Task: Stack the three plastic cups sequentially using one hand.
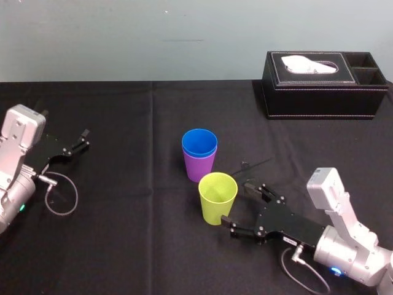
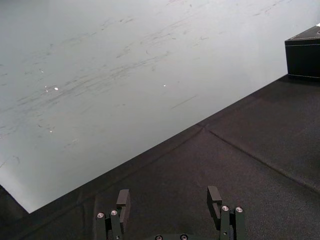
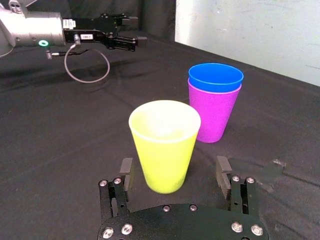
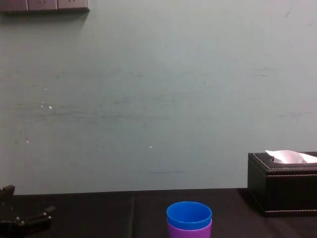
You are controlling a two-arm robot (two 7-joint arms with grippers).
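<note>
A blue cup [image 1: 199, 142] sits nested inside a purple cup [image 1: 199, 167] at the table's middle; both stand upright, the blue cup [image 3: 216, 77] rising above the purple cup [image 3: 214, 116]. In front of them stands a yellow-green cup [image 1: 217, 196] on its own. My right gripper [image 1: 240, 208] is low at that cup's right side and open. Its fingers [image 3: 126, 171] flank the yellow-green cup [image 3: 164, 145] near its base, with small gaps to the cup's wall. My left gripper [image 1: 81, 141] is parked open at the table's left side, nothing between its fingers [image 2: 123, 202].
A black stitched tissue box [image 1: 319, 83] stands at the back right, also seen as the tissue box [image 4: 282, 191]. A black cloth [image 1: 123, 246] covers the table, and a pale wall [image 4: 148, 99] rises behind it. A loop of cable [image 1: 61, 195] hangs by the left arm.
</note>
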